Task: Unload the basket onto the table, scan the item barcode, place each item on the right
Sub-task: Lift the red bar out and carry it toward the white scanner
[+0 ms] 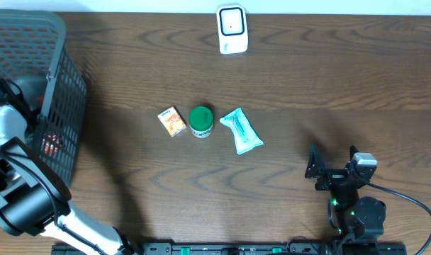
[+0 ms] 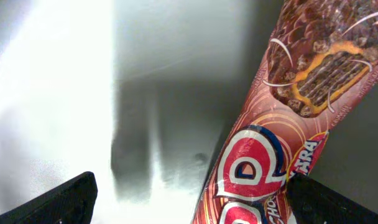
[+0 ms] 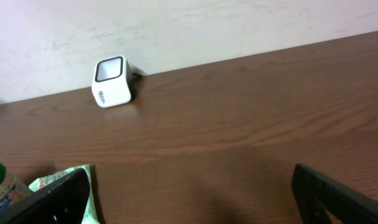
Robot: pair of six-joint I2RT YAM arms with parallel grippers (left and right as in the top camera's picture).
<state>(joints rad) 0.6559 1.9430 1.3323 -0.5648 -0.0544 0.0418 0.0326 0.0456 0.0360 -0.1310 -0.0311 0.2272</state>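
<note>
I see a round jar with a green lid (image 1: 200,122) in the middle of the dark brown wooden table (image 1: 308,78). A small orange box (image 1: 172,121) sits just left of the jar. A soft blue-green packet (image 1: 242,131) lies just right of it. Far behind the jar stands a small white scanner (image 1: 232,30). Far left of the jar is a grey plastic basket (image 1: 66,85), and my left arm (image 1: 20,191) reaches into it. Right of the jar and nearer to me, my right gripper (image 1: 334,161) has its fingers apart.
</note>
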